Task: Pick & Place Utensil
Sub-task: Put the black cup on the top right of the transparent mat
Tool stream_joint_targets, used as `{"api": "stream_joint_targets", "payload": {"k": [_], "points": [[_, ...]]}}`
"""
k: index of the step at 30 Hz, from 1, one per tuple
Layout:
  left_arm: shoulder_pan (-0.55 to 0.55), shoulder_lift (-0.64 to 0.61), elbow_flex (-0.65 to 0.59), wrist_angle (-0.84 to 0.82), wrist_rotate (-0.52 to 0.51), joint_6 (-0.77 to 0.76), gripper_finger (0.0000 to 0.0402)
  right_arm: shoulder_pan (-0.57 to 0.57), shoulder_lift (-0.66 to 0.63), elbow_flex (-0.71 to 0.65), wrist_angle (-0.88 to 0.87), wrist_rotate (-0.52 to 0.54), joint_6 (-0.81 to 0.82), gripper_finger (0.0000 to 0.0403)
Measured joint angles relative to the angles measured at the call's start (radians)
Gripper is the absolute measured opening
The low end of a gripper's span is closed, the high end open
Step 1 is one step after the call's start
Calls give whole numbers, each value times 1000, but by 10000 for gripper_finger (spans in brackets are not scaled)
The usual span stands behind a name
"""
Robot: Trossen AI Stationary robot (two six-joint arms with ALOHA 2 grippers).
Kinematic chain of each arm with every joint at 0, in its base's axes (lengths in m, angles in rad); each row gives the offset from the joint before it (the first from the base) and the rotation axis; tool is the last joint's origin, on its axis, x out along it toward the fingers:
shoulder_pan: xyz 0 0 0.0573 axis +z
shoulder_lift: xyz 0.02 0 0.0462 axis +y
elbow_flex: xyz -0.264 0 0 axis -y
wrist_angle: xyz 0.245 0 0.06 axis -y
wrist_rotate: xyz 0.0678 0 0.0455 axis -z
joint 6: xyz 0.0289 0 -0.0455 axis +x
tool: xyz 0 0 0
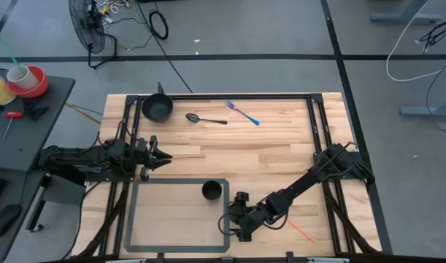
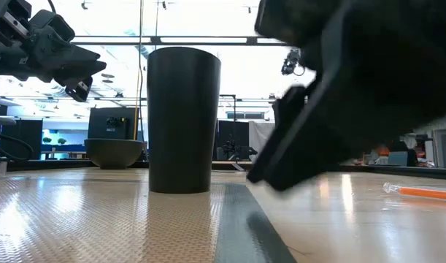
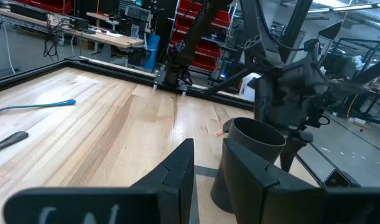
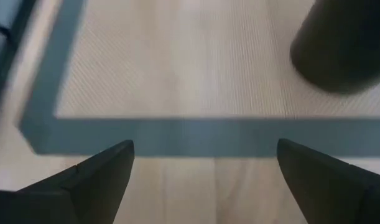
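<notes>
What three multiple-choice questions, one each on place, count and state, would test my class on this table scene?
1. Where does the black cup stand?
A. inside the mat's top right corner
B. beside the bowl
C. off the table

2. How many utensils lie on the far side of the table?
A. one
B. two
C. four

3. What state is the right gripper in?
A. shut on a spoon
B. open and empty
C. shut on the cup

Answers: 1 A, the mat's border frames it. 2 B, a black spoon and a blue fork. 3 B, its fingers are spread with only mat between them.
</notes>
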Motion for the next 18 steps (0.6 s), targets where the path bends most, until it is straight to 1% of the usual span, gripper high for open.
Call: {"api": "stream_joint_targets", "payload": {"k": [3, 5, 8, 11, 15, 18], "points": [[0, 0, 0, 0, 0, 0, 90, -1, -18, 2, -15, 11, 0, 398], [0, 0, 0, 0, 0, 0, 90, -1, -35, 1, -68, 0, 36, 398], [0, 0, 0, 0, 0, 0, 90, -1, -98, 1, -156, 8, 108, 398], [0, 0, 0, 0, 0, 0, 90, -1, -170, 2, -301, 22, 200, 398], [0, 0, 0, 0, 0, 0, 90, 1, -261, 3, -566, -47, 372, 397], [0, 0, 0, 0, 0, 0, 90, 10, -296, -8, -774, -98, 526, 393]]}}
